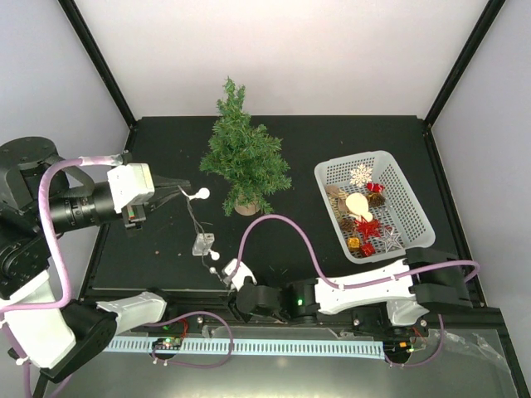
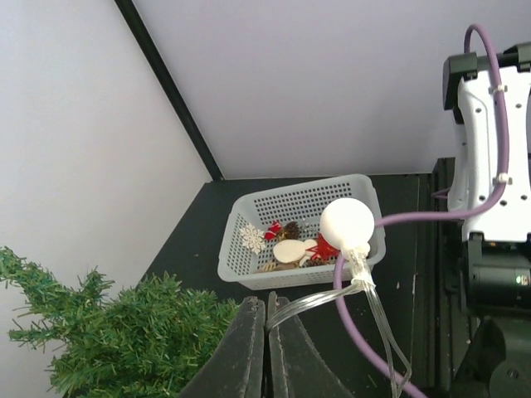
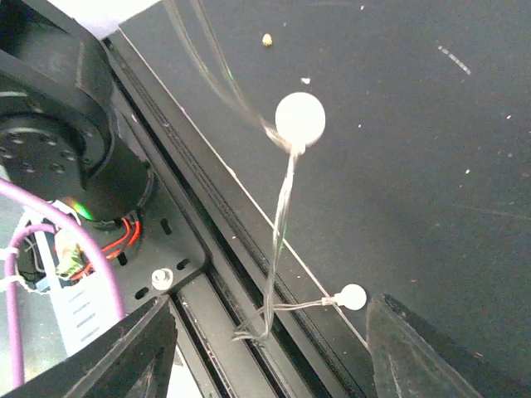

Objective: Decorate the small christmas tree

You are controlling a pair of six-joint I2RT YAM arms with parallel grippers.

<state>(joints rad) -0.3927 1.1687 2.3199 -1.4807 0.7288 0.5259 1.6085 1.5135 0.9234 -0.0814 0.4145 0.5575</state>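
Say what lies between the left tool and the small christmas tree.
Top view: one white bulb on the wire the left tool pinches, short of the small christmas tree; otherwise bare tabletop.

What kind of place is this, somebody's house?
Probably a robot lab, not a house: a black table boxed in by plain white walls, with a left arm and right arm mounted at its near edge.

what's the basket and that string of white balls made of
White basket: moulded plastic, matte, judging by its uniform perforated walls. String of balls: clear, glossy plastic-looking wires carrying opaque white round bulbs, probably plastic; likely a light string.
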